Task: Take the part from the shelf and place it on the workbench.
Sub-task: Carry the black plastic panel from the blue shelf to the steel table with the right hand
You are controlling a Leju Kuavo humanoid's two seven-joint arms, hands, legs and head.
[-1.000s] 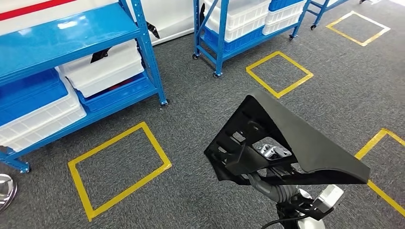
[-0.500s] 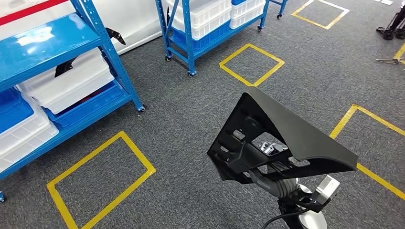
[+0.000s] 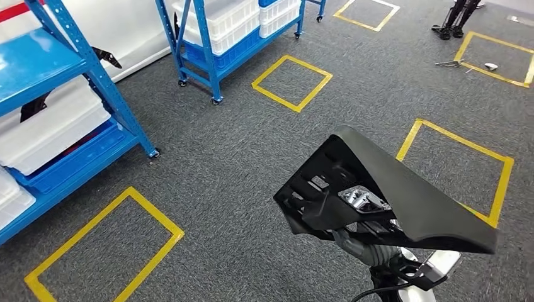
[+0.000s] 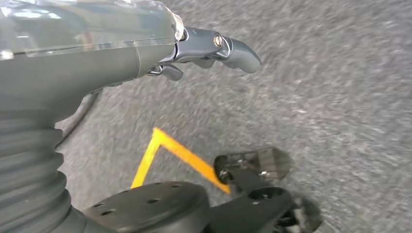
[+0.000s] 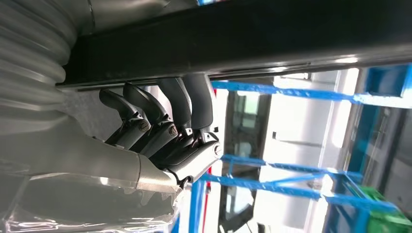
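the right hand (image 5: 160,131) is mostly hidden in the head view, tucked under the part (image 3: 403,195) it carries, with just a bit of shiny metal showing through the part's open underside. in the right wrist view its dark fingers (image 5: 194,104) wrap up against a long black edge of the part, so the hand is grasping it. the part is a large black plastic piece, smooth and wedge-shaped on top, ribbed and hollow beneath, held up in front of the robot above the grey carpet floor (image 3: 239,157) with its yellow tape squares (image 3: 291,81). the left hand (image 4: 214,48) hangs over the carpet, blurred, fingers nearly straight with nothing in them. the blue shelf (image 3: 44,63) with white bins (image 3: 50,126) is cut off at the left edge of the head view.
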